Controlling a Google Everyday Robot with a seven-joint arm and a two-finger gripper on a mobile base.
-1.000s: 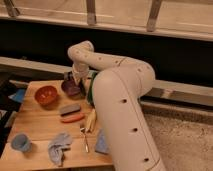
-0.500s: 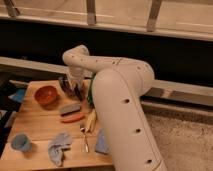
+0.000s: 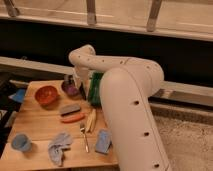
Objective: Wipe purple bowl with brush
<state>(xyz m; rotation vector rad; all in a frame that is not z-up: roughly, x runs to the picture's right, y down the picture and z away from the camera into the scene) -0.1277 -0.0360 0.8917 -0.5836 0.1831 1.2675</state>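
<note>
purple bowl (image 3: pixel 70 89) sits on the wooden table (image 3: pixel 40 127) near its far edge, and serves as the landmark for all positions below. directly to its left, on the same table, stands the orange-red bowl (image 3: pixel 46 95), apart from it. nearer the camera than the purple bowl lies a grey rectangular block (image 3: pixel 70 109), with an orange-red elongated item (image 3: pixel 73 118) just beside the block on its near side. further toward the camera and slightly right of the purple bowl lie a pale yellow object (image 3: pixel 91 121), a metal fork (image 3: pixel 84 137) and a light blue sponge (image 3: pixel 103 142). far to the near left of the purple bowl stands a small blue cup (image 3: pixel 20 142), with a crumpled grey-blue cloth (image 3: pixel 59 147) between the cup and the fork. a green object (image 3: pixel 95 88) is just right of the purple bowl, partly hidden by the white robot arm (image 3: pixel 125 100). the gripper (image 3: pixel 77 85) is positioned at the right rim of the purple bowl, just above it. a dark slim shape at the gripper may be the brush (image 3: pixel 82 91); whether it is clamped cannot be told, and the state of the pincer cannot be told.
</note>
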